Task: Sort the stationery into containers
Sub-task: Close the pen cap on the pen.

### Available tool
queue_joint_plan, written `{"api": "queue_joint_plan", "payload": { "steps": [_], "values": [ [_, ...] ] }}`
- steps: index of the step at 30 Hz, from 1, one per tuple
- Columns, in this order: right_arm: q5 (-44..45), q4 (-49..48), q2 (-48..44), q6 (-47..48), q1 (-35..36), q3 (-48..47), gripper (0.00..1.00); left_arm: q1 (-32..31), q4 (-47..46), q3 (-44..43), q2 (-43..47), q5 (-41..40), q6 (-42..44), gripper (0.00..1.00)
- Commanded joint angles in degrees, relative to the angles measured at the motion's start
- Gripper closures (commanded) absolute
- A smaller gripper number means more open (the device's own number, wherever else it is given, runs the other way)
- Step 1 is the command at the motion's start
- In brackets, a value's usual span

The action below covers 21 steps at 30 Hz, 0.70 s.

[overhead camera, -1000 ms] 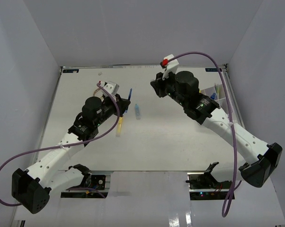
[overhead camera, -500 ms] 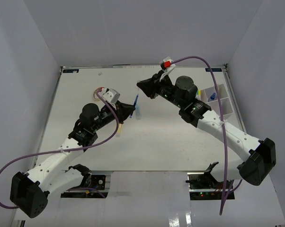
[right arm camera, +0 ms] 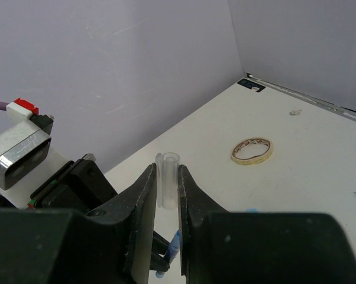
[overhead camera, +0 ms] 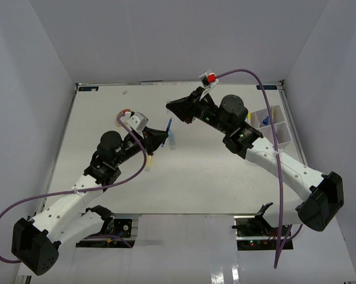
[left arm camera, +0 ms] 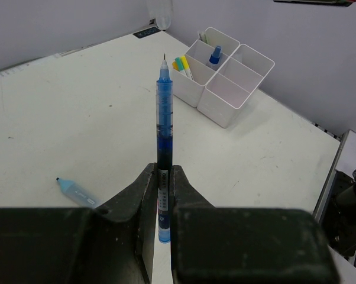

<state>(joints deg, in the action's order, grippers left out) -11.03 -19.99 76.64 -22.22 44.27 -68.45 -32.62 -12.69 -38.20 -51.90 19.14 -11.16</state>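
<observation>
My left gripper (left arm camera: 162, 168) is shut on a blue pen (left arm camera: 164, 118), its bare tip pointing away toward the white organizer box (left arm camera: 222, 74). In the top view this gripper (overhead camera: 162, 135) holds the pen (overhead camera: 169, 126) above the table's middle. My right gripper (right arm camera: 166, 171) is shut on a clear pen cap (right arm camera: 168, 177), open end outward. In the top view it (overhead camera: 171, 107) hovers just beyond the pen's tip. The box (overhead camera: 271, 124) holds yellow markers (left arm camera: 184, 65) and a small blue bottle (left arm camera: 214, 55). The pen's blue end (right arm camera: 175, 242) shows below the cap.
A light-blue capped item (overhead camera: 172, 141) lies on the table below the pen and also shows in the left wrist view (left arm camera: 77, 192). A yellow pen (overhead camera: 149, 158) lies by the left arm. A tan tape ring (right arm camera: 252, 151) lies at the far left (overhead camera: 126, 112).
My right arm has swung left off the box, bringing the cap up to the pen's tip. My left gripper has turned the pen toward it and shifted slightly right.
</observation>
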Motion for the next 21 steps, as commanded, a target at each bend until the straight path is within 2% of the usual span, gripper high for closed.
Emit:
{"api": "queue_joint_plan", "payload": {
  "steps": [1, 21],
  "values": [
    [-1.5, -3.4, -0.1, -1.4, -0.1, -0.7, 0.92, 0.3, -1.5, 0.1, 0.9, 1.0, 0.4, 1.0],
    [-0.3, -4.6, -2.1, -3.1, -0.1, 3.1, 0.92, 0.3, -2.6, 1.3, 2.5, 1.0, 0.0, 1.0]
  ]
}}
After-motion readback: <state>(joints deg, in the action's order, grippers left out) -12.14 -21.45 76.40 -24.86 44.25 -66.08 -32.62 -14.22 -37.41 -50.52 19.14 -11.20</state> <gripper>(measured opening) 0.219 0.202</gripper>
